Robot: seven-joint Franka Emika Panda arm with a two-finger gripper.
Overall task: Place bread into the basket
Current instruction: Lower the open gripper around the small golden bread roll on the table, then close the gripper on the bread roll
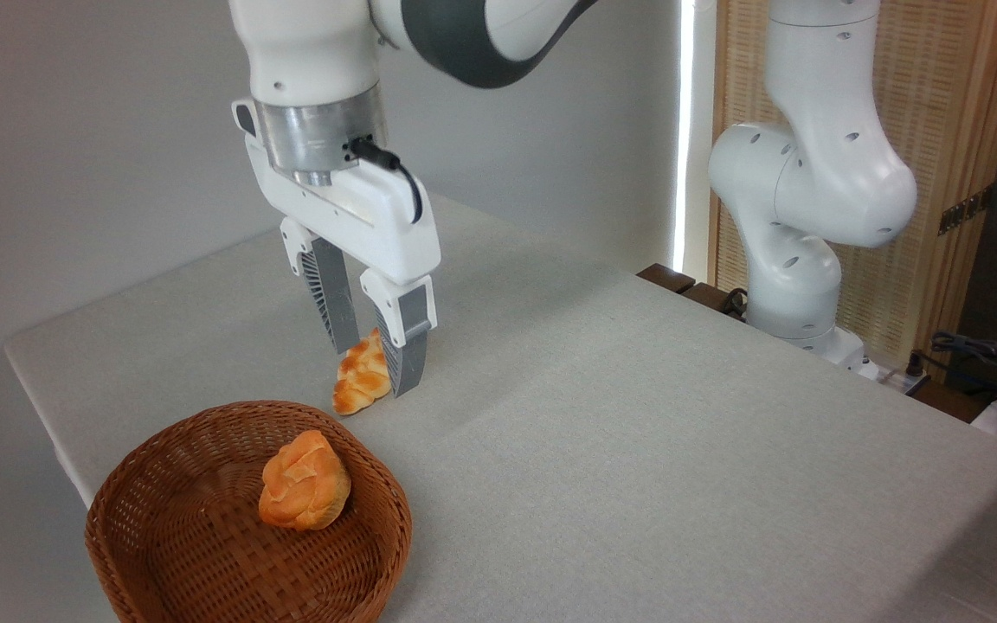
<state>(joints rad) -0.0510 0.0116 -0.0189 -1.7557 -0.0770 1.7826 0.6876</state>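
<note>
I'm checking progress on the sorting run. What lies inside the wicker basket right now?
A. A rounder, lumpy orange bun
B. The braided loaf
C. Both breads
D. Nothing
A: only the rounder bun sits in the basket; the braided loaf lies on the table just beyond the rim, below the open fingers of the gripper.

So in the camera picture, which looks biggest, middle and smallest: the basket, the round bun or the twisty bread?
1. The basket looks biggest by far.
2. The round bun inside it comes next.
3. The twisty bread on the table looks slightly smaller, but it lies farther from the camera and the gripper hides part of it, so bun and bread may really be close.
</note>
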